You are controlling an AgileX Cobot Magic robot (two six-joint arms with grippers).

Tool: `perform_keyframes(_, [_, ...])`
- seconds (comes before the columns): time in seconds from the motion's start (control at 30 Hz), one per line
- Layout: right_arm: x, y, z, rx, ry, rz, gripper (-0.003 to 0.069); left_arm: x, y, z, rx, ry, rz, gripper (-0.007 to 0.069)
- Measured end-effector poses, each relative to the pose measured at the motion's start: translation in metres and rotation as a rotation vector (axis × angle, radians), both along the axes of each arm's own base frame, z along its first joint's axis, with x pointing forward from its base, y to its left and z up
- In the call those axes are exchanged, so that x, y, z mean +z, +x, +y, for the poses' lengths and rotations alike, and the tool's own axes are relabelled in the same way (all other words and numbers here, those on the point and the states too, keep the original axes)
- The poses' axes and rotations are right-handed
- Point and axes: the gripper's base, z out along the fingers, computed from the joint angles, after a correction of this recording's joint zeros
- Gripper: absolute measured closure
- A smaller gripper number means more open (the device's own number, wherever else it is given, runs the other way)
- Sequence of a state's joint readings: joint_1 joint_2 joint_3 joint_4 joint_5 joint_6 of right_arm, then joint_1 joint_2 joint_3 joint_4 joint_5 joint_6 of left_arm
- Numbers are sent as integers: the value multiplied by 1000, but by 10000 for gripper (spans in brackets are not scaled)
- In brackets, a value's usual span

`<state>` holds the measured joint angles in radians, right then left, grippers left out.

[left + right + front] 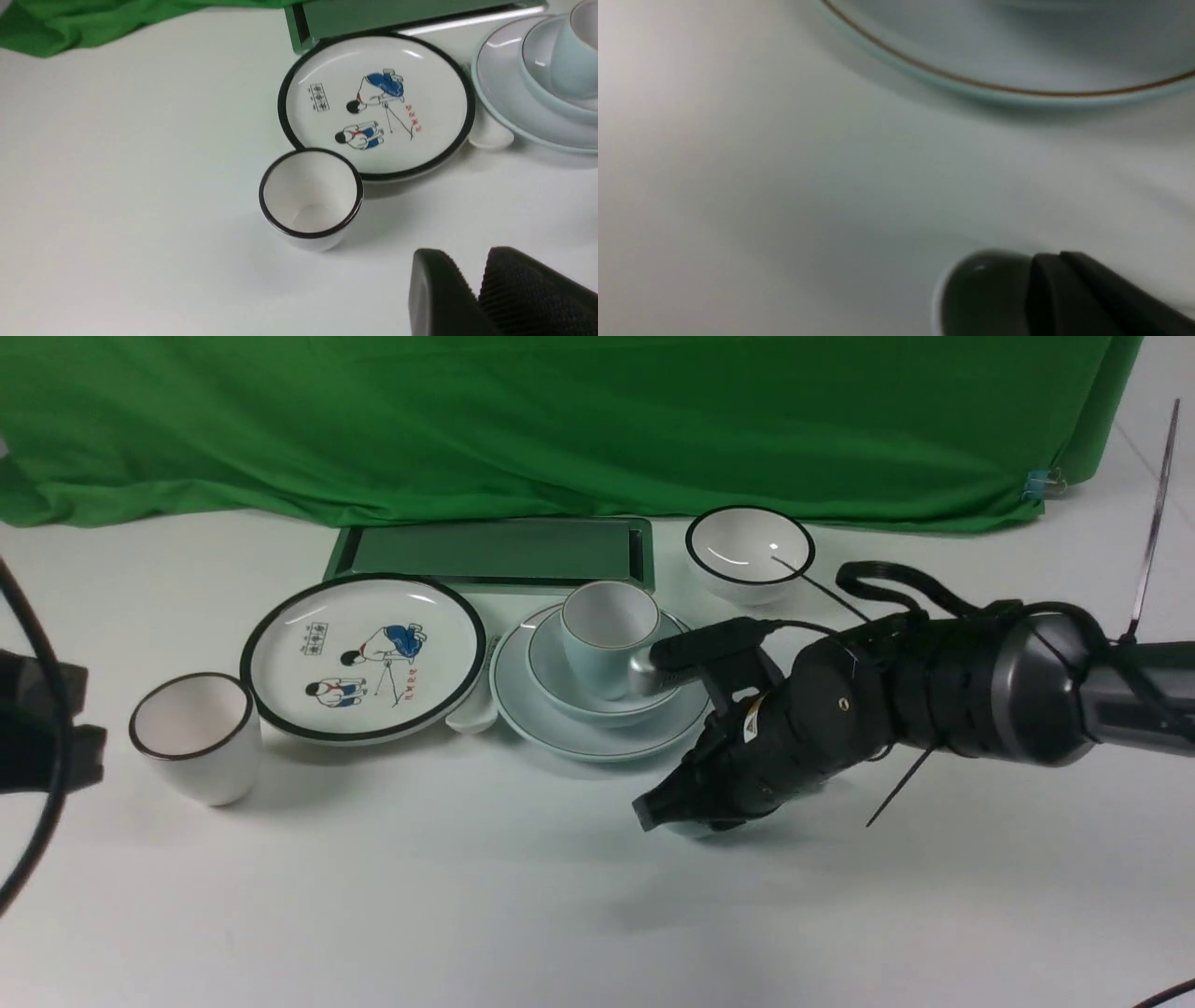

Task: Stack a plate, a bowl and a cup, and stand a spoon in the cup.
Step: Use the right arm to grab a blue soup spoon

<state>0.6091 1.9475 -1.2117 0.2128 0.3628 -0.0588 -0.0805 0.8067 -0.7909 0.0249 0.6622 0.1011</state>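
Observation:
The pale blue plate [560, 733] lies mid-table with the shallow blue bowl [551, 677] on it and the blue cup [607, 630] standing in the bowl. My right gripper [667, 817] is low over the table just in front of the plate's near right edge. In the right wrist view its fingers [1064, 289] are pressed together, and a glossy rounded spoon bowl [976, 294], dark in shadow, sticks out past them. The plate's rim [994, 91] is close ahead. My left gripper [467, 261] is slightly open at the far left, near the white cup.
A white black-rimmed cup [196, 737] stands front left and a cartoon plate [364, 653] lies beside the stack. A white spoon end [476, 714] shows between the two plates. A black-rimmed white bowl [747, 551] and a green tray [495, 555] are at the back.

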Motion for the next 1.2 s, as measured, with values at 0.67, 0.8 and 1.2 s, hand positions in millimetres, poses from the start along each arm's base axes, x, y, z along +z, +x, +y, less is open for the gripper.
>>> perform_keyframes(0.67, [40,-26,-97,-419,27,107,370,6,9,-2,-3,-33,-99,528])
perform_keyframes(0.8, [13,-50,-109,-592,125,134,366,1,17,-5,-2,-81,-68,526])
perform_keyframes(1.2, [-9,-29,-102,-744,317,34,246,-11,32,-10,5,-153,5,517])
